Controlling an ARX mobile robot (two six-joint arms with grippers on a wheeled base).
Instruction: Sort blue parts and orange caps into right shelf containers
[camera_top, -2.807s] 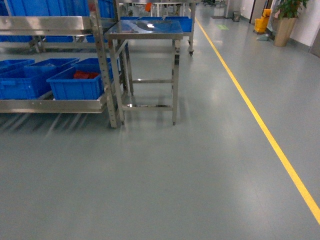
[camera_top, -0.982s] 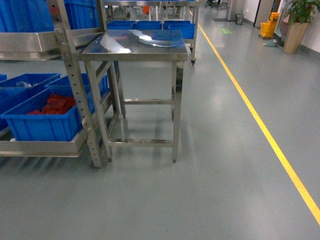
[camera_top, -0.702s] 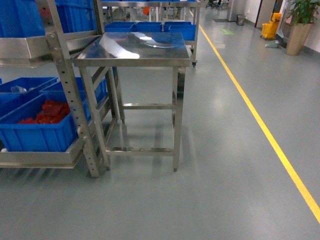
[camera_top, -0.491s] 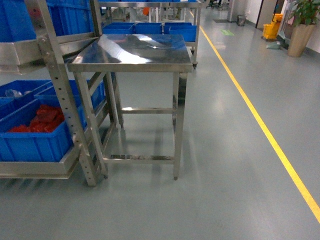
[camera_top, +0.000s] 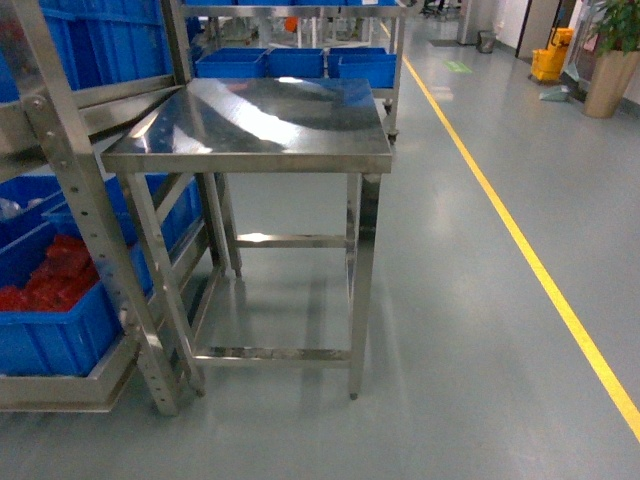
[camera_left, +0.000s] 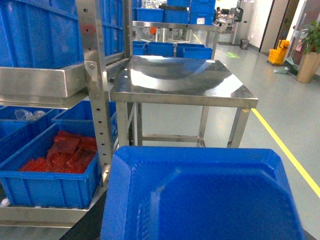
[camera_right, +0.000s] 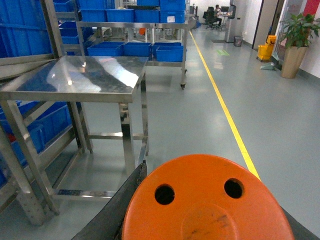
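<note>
A blue part (camera_left: 200, 200), a flat tray-like piece with a raised rim, fills the bottom of the left wrist view and hides my left gripper's jaws; only a dark finger (camera_left: 89, 227) shows at its left edge. My right gripper (camera_right: 207, 205) is shut on an orange cap (camera_right: 207, 210), round with two holes, with black fingers (camera_right: 117, 200) on either side. Neither gripper shows in the head view. Bright-blue crates (camera_top: 50, 330) sit on the rack at the left, one holding red pieces (camera_left: 62, 155). More blue crates (camera_top: 290, 62) stand further back.
A bare stainless steel table (camera_top: 250, 115) stands straight ahead, against the perforated rack upright (camera_top: 90, 240). A yellow floor line (camera_top: 540, 280) runs along the right over open grey floor. A potted plant (camera_top: 612, 50) and a yellow mop bucket (camera_top: 550, 55) are far right.
The head view has closed in on the steel table, which now looks larger and nearer. The rack and its crates have slid toward the left edge.
</note>
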